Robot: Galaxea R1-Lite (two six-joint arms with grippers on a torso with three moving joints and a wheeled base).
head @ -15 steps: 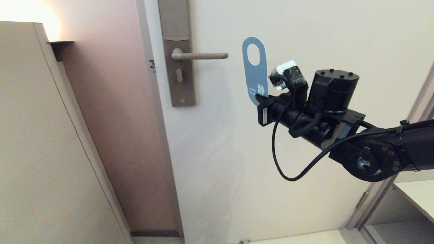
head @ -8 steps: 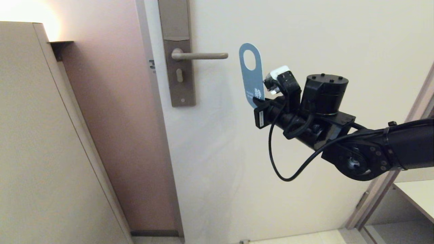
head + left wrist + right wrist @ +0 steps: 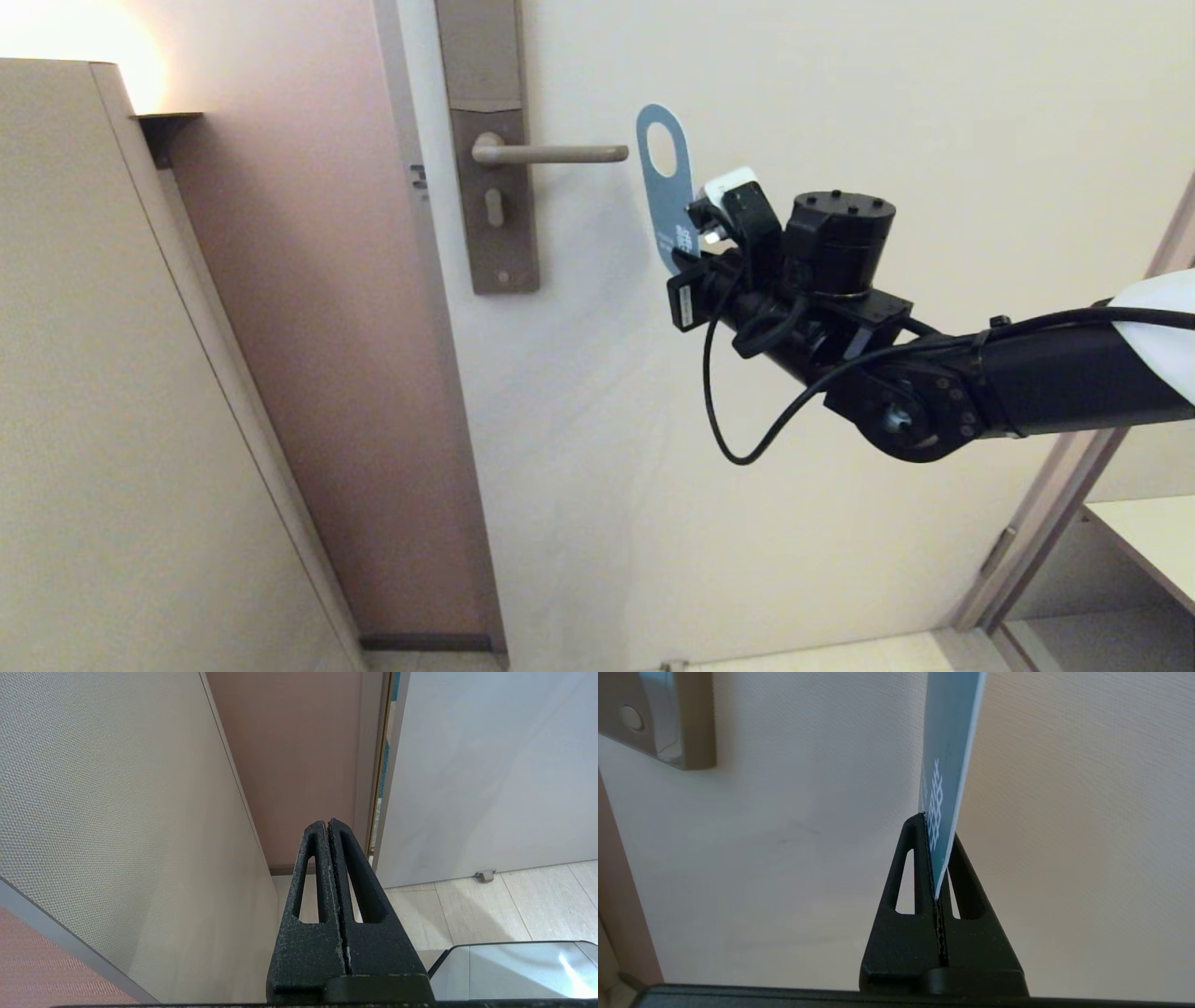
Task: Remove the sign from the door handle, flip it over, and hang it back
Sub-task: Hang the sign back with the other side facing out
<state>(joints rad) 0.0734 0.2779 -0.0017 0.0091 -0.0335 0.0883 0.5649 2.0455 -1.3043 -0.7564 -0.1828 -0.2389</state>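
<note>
Sign [image 3: 665, 201]: flat blue hanger, white text, oval hole uppermost, upright at upper centre of the head view, just right of the door handle [image 3: 551, 152] tip, apart from it; right gripper [image 3: 689, 257] clamped on its lower end; left gripper [image 3: 328, 828] closed, empty; backplate [image 3: 495, 201]; door [image 3: 840, 112]; cabinet [image 3: 103, 373] lower left.

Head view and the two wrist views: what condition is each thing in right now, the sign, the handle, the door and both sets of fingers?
sign: off the handle, upright, blue face showing, gripped at its lower end.
door handle: level, bare.
door: stands open.
right gripper: fingers shut on the sign, just right of the handle's tip.
left gripper: fingers shut, empty, parked well above the floor.
</note>
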